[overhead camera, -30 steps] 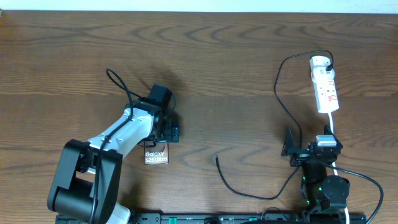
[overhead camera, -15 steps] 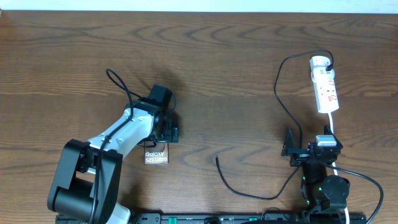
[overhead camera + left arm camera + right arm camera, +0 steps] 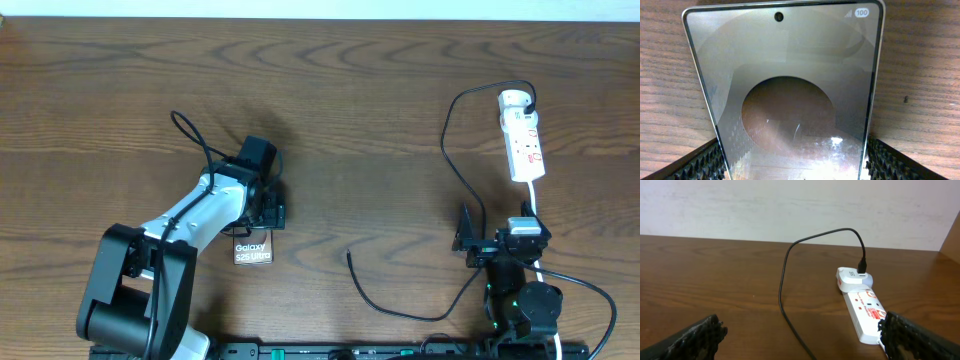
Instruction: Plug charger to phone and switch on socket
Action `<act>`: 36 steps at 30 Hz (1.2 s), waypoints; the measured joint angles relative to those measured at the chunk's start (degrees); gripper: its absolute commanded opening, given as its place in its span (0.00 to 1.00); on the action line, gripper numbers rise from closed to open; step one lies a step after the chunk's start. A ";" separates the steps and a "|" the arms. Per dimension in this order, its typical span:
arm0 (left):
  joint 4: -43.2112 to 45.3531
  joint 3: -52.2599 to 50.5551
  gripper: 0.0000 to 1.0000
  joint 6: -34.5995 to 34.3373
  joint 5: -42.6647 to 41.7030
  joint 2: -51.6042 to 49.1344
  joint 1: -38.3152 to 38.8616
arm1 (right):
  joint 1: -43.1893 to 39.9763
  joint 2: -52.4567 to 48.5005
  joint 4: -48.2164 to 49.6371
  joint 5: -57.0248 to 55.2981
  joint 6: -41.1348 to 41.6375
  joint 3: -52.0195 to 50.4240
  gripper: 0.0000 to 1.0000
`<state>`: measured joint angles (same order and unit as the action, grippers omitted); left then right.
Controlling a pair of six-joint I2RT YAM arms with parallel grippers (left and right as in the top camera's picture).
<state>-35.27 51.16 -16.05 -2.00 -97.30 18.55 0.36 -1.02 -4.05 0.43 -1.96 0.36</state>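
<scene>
The bronze-brown phone [image 3: 252,252] with white "Galaxy" lettering lies face up at the front left of the table. My left gripper [image 3: 271,213] is closing on one end of it, with a finger against each long edge. In the left wrist view the phone [image 3: 785,75] fills the frame between the jaws [image 3: 790,162]. The black charger cable [image 3: 447,140] runs from the white socket strip [image 3: 524,140] down to its loose tip [image 3: 348,254]. My right gripper [image 3: 497,243] is open and empty just in front of the strip. In the right wrist view the cable [image 3: 782,290] passes between its jaws [image 3: 800,340], with the strip [image 3: 865,311] on the right.
A white adapter [image 3: 850,276] sits in the strip's far end with the black cable plugged into it. The strip's white cord [image 3: 536,205] runs toward the right arm's base. A pale wall [image 3: 790,205] stands behind the table's far edge.
The phone has shifted very slightly to the right between the left gripper's fingers. The right arm, cable and strip have not moved.
</scene>
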 measured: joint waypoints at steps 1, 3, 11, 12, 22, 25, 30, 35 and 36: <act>0.00 0.00 0.85 0.00 0.00 0.00 0.00 | 0.00 0.00 0.00 0.00 -0.02 0.00 0.99; 0.00 0.00 0.84 0.00 0.00 0.00 0.00 | 0.00 0.00 0.00 0.00 0.00 0.00 0.99; 0.00 0.00 0.80 0.00 0.00 0.00 0.00 | 0.00 0.00 0.00 0.00 -0.02 0.00 0.99; 0.00 0.00 0.79 0.00 0.00 0.00 0.00 | 0.00 0.00 0.00 0.00 0.00 0.00 0.99; -0.04 0.00 0.73 0.00 -0.02 0.07 0.00 | 0.00 0.00 0.00 0.00 0.00 0.00 0.99; -0.04 0.00 0.71 0.00 0.00 0.11 0.00 | 0.00 0.00 0.00 0.00 0.00 0.00 0.99; -0.04 0.00 0.68 0.00 0.00 0.11 0.00 | 0.00 0.00 0.00 0.00 0.00 0.00 0.99; -0.04 0.00 0.64 0.00 0.00 0.11 0.00 | 0.00 0.00 0.00 0.00 -0.02 0.00 0.99; -0.04 0.00 0.61 0.00 0.00 0.11 0.00 | 0.00 0.00 0.00 0.00 0.00 0.00 0.99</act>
<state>-35.31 51.16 -16.05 -2.00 -97.19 18.55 0.36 -1.02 -4.05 0.43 -1.96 0.36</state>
